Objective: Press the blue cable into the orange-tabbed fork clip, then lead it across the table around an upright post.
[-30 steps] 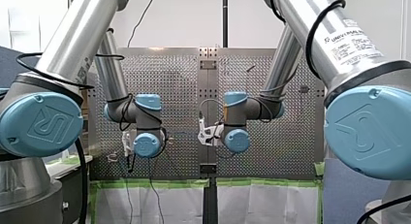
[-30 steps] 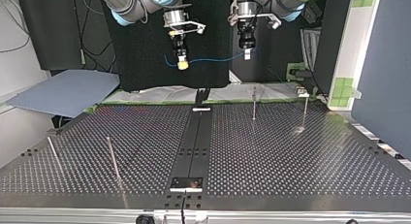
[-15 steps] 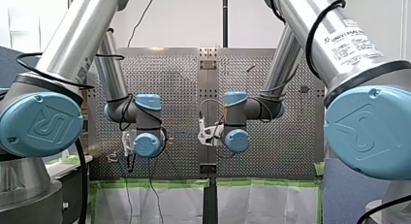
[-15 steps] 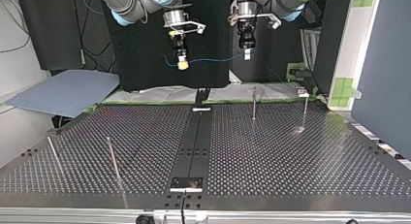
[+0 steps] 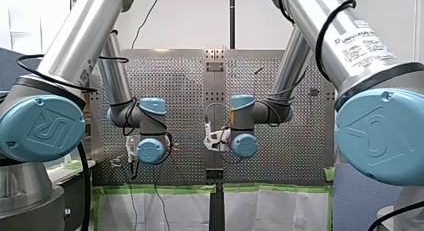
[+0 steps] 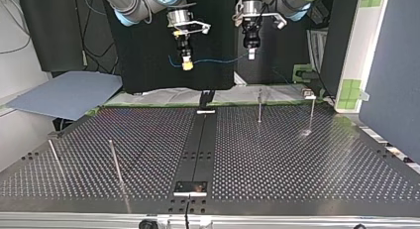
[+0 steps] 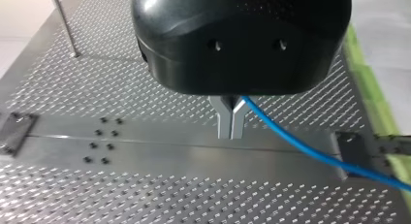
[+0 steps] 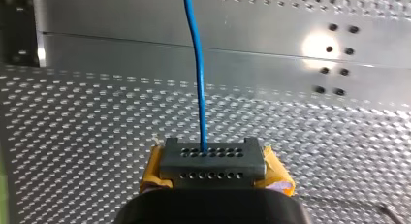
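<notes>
Blue cable (image 6: 218,60): one, thin, strung in air between two grippers at the top view's 12 o'clock, well above the perforated metal table (image 6: 297,159). My left gripper (image 7: 231,122): metal fingers pinched together on it. My right gripper (image 8: 212,156): yellow pads clamped on it (tail end fades into dark backdrop). Four slim upright posts (image 6: 115,162), two at 8 o'clock, two at 2. Small dark fitting (image 6: 207,96) at 12 o'clock edge, too small to identify.
</notes>
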Motion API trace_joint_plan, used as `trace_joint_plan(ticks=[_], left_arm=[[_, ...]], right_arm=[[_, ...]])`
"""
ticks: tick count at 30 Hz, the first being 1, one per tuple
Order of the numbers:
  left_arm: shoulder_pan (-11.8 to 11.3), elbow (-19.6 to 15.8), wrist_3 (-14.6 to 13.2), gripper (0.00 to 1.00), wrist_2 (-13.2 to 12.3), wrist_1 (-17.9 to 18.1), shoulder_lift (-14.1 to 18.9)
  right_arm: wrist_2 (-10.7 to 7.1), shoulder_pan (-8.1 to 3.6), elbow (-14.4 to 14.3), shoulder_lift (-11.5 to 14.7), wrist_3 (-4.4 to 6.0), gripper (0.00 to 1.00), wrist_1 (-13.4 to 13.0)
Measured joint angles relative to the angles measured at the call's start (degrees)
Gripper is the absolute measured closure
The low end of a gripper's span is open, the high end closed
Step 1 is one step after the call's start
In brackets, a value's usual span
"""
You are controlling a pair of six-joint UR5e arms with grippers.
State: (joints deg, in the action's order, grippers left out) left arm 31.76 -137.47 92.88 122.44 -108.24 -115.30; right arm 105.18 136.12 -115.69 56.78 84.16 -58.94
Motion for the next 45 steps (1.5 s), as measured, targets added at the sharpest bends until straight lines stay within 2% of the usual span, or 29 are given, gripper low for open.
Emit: trace_joint_plan(ticks=[5, 10, 45], left_arm=[[0.14, -0.12, -0.06, 1.00, -0.44, 0.03, -1.89], [0.15, -0.13, -0.07, 1.00, -0.49, 0.04, -2.20], [0.16, -0.14, -0.07, 1.00, -0.49, 0.04, -2.23]], right_arm=[[0.10, 0.22, -0.01, -2.24, -0.17, 1.00, 1.27], [0.12, 0.24, -0.02, -3.75, -0.20, 1.00, 1.51], [0.12, 0.25, -0.02, -3.99, -0.20, 1.00, 1.53]])
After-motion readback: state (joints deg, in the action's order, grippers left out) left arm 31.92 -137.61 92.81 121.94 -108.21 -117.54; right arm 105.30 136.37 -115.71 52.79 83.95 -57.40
